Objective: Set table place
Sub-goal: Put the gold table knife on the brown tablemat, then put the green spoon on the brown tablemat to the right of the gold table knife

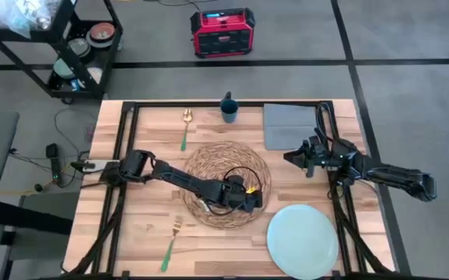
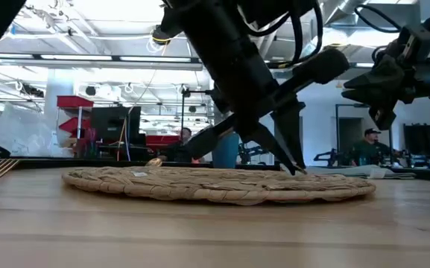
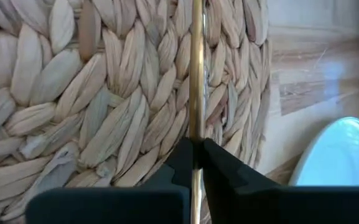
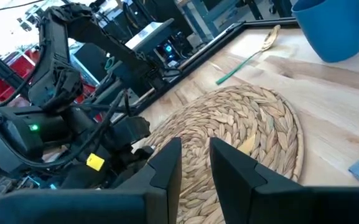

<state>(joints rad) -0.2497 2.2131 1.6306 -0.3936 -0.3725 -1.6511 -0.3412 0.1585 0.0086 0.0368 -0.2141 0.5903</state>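
Note:
The round woven straw placemat [image 1: 216, 167] lies flat in the middle of the wood table [image 1: 138, 233]. My left gripper [image 1: 249, 196] reaches over the mat's right part, its tips [image 2: 296, 165] down at the weave, shut on a thin gold-coloured utensil [image 3: 196, 74] that shows only edge-on; its kind I cannot tell. My right gripper [image 1: 298, 161] hangs open above the table to the mat's right, beside the grey napkin [image 1: 290, 124], with nothing between its fingers [image 4: 167, 163]. My left gripper pinches the thin gold utensil [image 3: 195, 140] between its two fingers. The fingers slant down from the table's left, and the utensil runs straight on ahead of them, along their line, over the placemat [image 3: 104, 93]. I cannot tell whether it rests on the weave.
A pale-blue plate [image 1: 302, 241] sits near the front right, close to the mat's edge. At the far side there are a blue cup [image 1: 229, 109] and a gold spoon with a green handle [image 1: 185, 128]. A matching fork [image 1: 171, 241] lies front left. Black frame rails [image 1: 119, 148] cross the tabletop.

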